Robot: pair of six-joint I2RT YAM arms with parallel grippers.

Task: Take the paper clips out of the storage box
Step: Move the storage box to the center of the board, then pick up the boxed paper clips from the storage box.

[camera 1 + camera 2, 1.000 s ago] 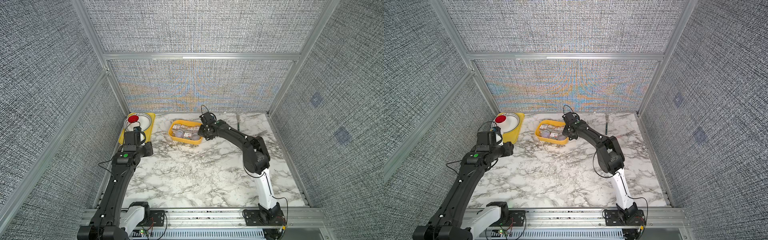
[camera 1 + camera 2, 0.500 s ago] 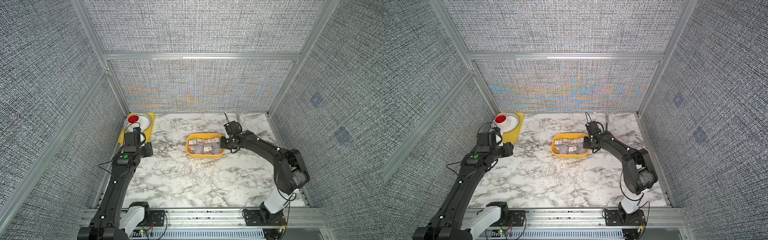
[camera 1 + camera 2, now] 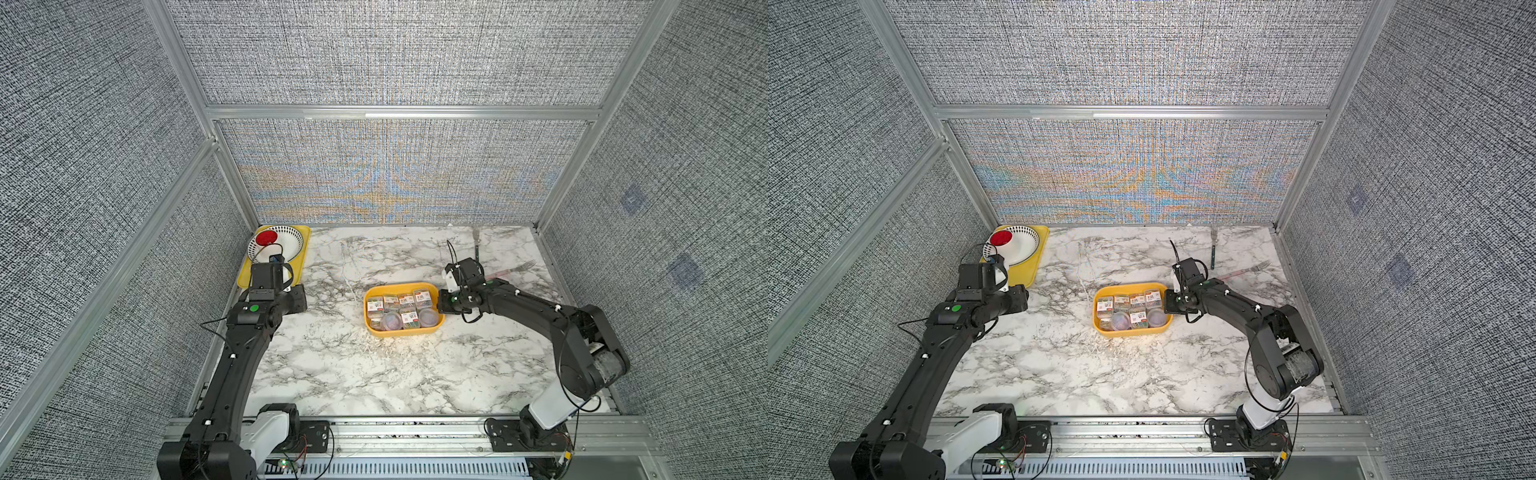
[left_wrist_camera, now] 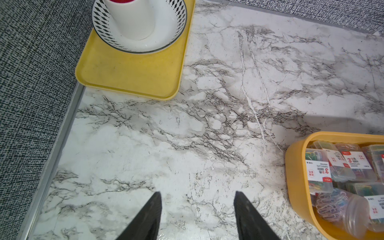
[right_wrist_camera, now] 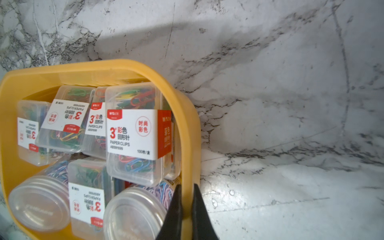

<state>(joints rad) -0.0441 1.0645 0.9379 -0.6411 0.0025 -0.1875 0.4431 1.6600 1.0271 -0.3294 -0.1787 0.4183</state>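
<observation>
Right gripper (image 5: 187,186) pinches storage box (image 5: 83,68) wall; left gripper (image 4: 197,192) parted, empty.

Arms: left arm (image 3: 232,374) and right arm (image 3: 536,311), black jointed shells
Bases: white segments (image 3: 270,428)
Markings: green dot (image 3: 253,308)
Wiring: black cables (image 3: 451,251), white ties (image 3: 516,293)
Tips: left gripper (image 4: 197,193), black tapered fingers (image 4: 149,216)

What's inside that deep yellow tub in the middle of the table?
The yellow tub holds clear packs of coloured paper clips: rectangular boxes with white-and-red labels and two round tubs. They overlap and cover most of the floor, so anything underneath is hidden.
</observation>
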